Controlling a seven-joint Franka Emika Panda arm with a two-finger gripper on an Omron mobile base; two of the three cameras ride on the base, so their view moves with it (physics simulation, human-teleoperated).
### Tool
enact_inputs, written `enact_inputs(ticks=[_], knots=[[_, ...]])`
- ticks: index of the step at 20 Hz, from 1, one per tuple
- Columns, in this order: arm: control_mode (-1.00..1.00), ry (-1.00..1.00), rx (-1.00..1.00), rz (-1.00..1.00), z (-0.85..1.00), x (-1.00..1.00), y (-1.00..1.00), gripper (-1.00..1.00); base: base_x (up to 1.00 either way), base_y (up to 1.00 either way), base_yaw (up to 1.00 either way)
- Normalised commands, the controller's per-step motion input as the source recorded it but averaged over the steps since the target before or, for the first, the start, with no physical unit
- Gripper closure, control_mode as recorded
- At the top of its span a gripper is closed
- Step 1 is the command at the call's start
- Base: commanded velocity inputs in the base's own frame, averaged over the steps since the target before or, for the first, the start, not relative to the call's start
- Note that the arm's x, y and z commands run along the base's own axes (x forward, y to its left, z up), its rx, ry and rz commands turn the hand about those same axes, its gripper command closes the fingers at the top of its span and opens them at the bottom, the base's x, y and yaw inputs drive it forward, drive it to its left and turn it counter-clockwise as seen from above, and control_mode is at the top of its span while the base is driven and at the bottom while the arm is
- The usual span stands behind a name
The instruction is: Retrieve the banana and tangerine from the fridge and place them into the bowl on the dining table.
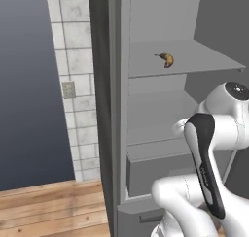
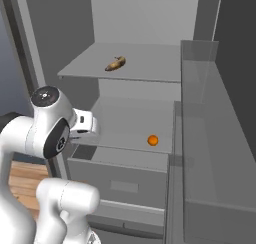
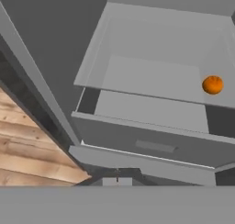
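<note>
With the fridge (image 2: 200, 138) open, we see the banana (image 2: 115, 63) on the upper shelf, the tangerine (image 3: 212, 85) on the lower, and the gripper (image 3: 117, 181) closed and empty; reaching in first requires opening it.

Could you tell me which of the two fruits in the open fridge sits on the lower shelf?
The tangerine, the small round orange one on the lower shelf above the drawer; the curved yellow-brown banana lies on the shelf above.

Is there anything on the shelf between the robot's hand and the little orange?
No. In the right base view, the grey shelf between the shut gripper and the tangerine is bare.
</note>
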Motion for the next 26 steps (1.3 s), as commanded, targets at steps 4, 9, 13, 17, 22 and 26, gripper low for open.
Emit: enact_inputs(ticks=[4,9,13,17,22,26], knots=[[-1.0,0.0,0.0,-0.18,0.16,0.06,0.0,1.0,0.0,0.0,0.0],[-1.0,-0.01,0.0,-0.16,0.13,0.06,0.0,1.0,0.0,0.0,0.0],[-1.0,-0.07,0.0,-0.12,0.31,0.06,-0.09,1.0,0.0,0.0,0.0],[-1.0,-0.08,0.02,-0.08,0.4,0.08,-0.15,1.0,0.0,0.0,0.0],[-1.0,-0.07,0.02,-0.06,0.35,0.05,-0.13,-1.0,0.0,0.0,0.0],[-1.0,-0.06,0.01,-0.02,0.26,0.14,-0.08,-1.0,0.0,0.0,0.0]])
